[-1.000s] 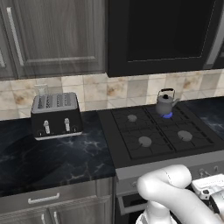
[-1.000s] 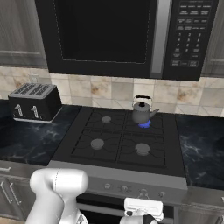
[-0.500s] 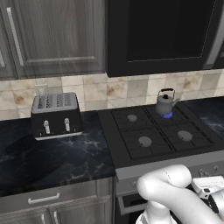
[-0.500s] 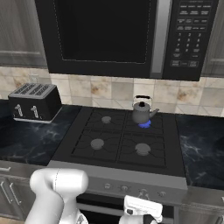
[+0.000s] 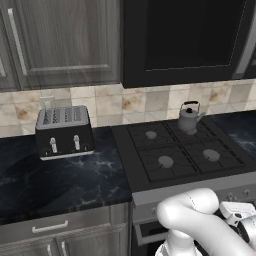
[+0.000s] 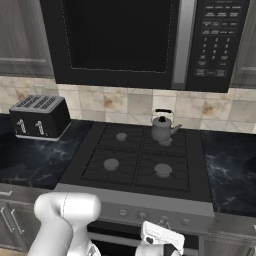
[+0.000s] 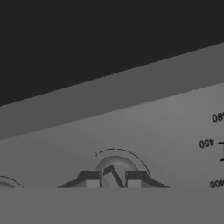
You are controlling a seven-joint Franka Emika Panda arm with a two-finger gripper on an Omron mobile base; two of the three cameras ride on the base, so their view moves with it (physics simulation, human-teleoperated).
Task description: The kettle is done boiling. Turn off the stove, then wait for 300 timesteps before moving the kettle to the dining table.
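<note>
Kettle [image 6: 162, 128] sat on the far right burner of the stove [image 6: 140, 162], no flame visible beneath. Gripper [image 7: 113, 178] pressed low against the stove's front strip, fingers [image 7: 90, 179] set either side of a knob [image 7: 113, 168], seemingly clamped on it. Toaster [image 5: 63, 131] well left.

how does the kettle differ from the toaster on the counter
The kettle is small, rounded grey metal with an arched handle; the toaster is a larger black box with slots on top. The kettle sits on the stove, on its back right burner; the toaster stands on the black marble counter left of it. Both stand upright by the tiled wall.
</note>
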